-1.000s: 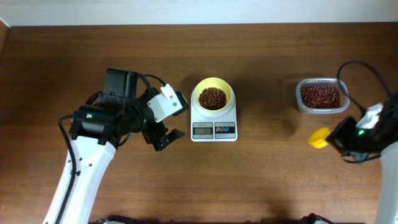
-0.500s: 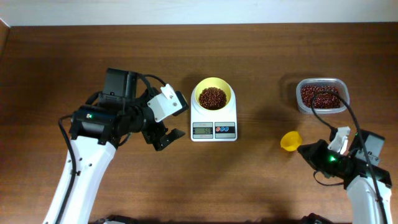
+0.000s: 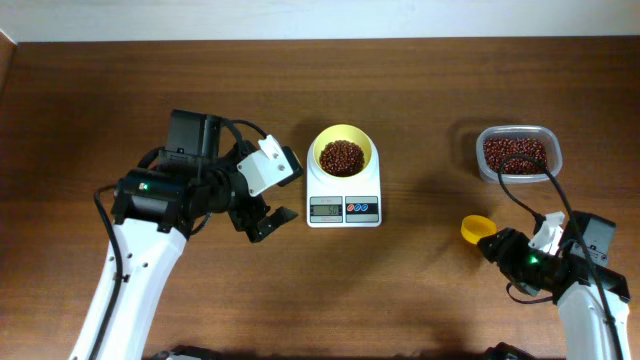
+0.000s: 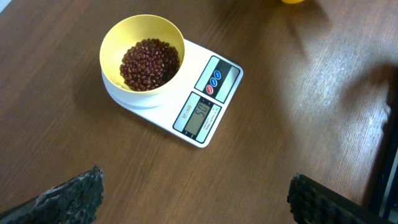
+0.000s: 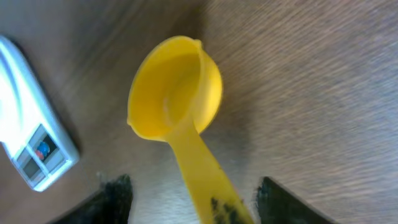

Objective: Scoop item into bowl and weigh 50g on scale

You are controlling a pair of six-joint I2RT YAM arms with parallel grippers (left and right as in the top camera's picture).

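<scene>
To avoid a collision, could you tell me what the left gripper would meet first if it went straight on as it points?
Probably the white rectangular digital scale, at its display edge, ahead of the open left gripper; the brown wooden table might come first.

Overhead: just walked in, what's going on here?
The bowl of beans sits on the scale. The left gripper hangs open beside the scale, holding nothing. The empty yellow scoop lies on the table between scale and tub. The right gripper is open, its fingers either side of the handle without touching it. The tub holds more beans.
</scene>
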